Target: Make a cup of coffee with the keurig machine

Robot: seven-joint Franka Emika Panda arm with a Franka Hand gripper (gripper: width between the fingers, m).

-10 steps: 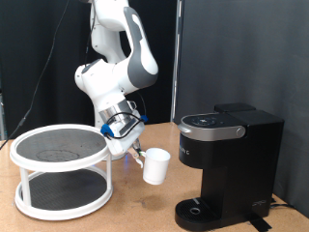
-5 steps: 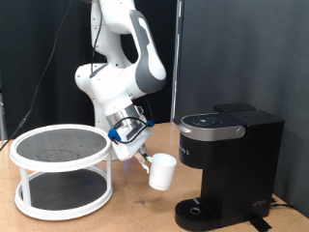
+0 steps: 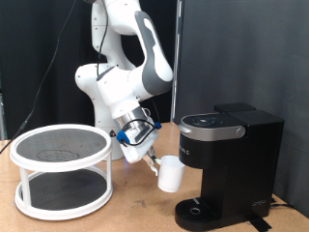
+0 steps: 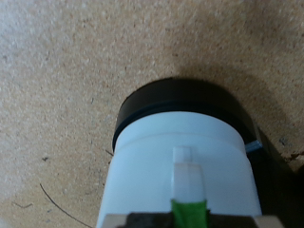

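Gripper (image 3: 154, 160) carrying the cup (image 3: 171, 173) toward the coffee machine (image 3: 224, 169).
Jaws clamping the cup by its handle side, tilted, hanging over the bench (image 3: 135, 215) just beside the round drip base (image 4: 180, 100). Light, rigid, probably slick glaze; handle grip looks sensible.

The arm has swung further toward the exterior view's right and dipped lower, carrying the cup (image 3: 171, 173) with it. A second ago the cup hung a little short of the coffee maker (image 3: 226, 166); now it sits just beside its front, lower down and tilted, close above the round drip base (image 3: 201, 212).
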